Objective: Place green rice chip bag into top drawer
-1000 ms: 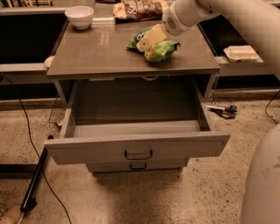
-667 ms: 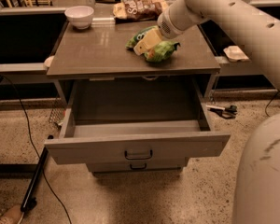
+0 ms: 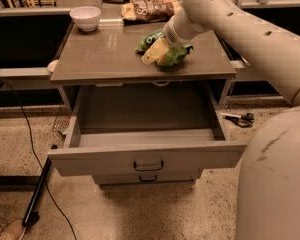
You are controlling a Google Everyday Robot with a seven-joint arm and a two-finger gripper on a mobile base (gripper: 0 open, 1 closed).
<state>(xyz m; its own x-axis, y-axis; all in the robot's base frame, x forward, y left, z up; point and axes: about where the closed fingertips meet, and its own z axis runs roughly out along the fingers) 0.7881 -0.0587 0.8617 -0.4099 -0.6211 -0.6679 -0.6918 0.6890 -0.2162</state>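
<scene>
The green rice chip bag point(image 3: 174, 57) lies on the grey cabinet top point(image 3: 100, 59), right of its middle. My gripper point(image 3: 154, 52) reaches down from the upper right and rests on the bag's middle, hiding its centre. The bag is still resting on the cabinet top. The top drawer point(image 3: 100, 160) stands pulled wide open below and in front of the bag, and nothing shows inside it. Its dark bracket handle point(image 3: 148, 165) faces me.
A white bowl point(image 3: 85, 18) stands at the top's back left. A brown and tan snack bag point(image 3: 149, 9) lies behind the green one. The narrower lower drawer point(image 3: 147, 178) is closed. Scissors point(image 3: 238, 118), a cable and a black pole point(image 3: 37, 194) lie on the floor. My pale body point(image 3: 275, 184) fills the lower right.
My arm has swung to the left and the gripper has shifted a little left over the bag. The bag and the drawer have stayed where they were.
</scene>
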